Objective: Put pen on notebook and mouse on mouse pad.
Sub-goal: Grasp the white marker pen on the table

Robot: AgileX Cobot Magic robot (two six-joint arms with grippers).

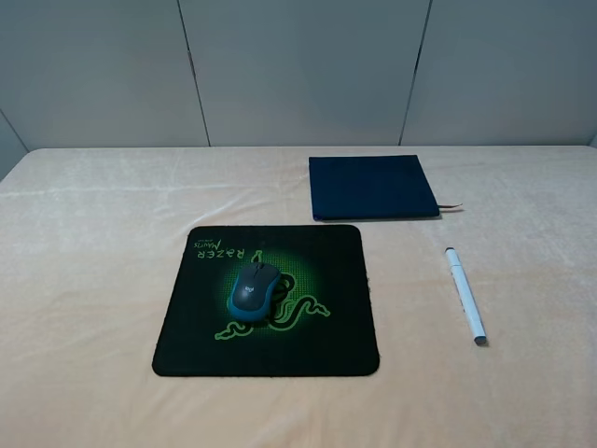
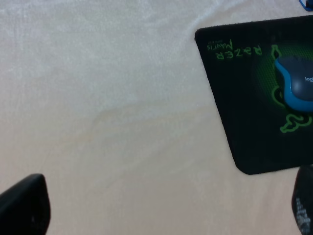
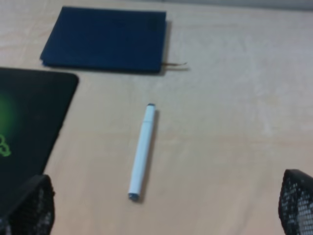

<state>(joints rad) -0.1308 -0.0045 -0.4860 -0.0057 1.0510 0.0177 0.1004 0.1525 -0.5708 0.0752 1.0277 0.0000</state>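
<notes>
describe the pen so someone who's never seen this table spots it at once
On the beige table, find the black mouse pad with the green emblem. To its right in the high view, nearer the camera than the dark blue notebook, lies the pen. It is the only slim white stick, touching nothing.

Soft even light; wrist cams blurry; pen shadow faint.

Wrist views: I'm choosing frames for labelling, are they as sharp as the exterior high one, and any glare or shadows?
Exterior high: sharp, evenly lit, only a thin shadow beside the pen. Left wrist: soft focus, mouse pad lettering fuzzy. Right wrist: slightly blurred, notebook edges soft. No strong glare.
</notes>
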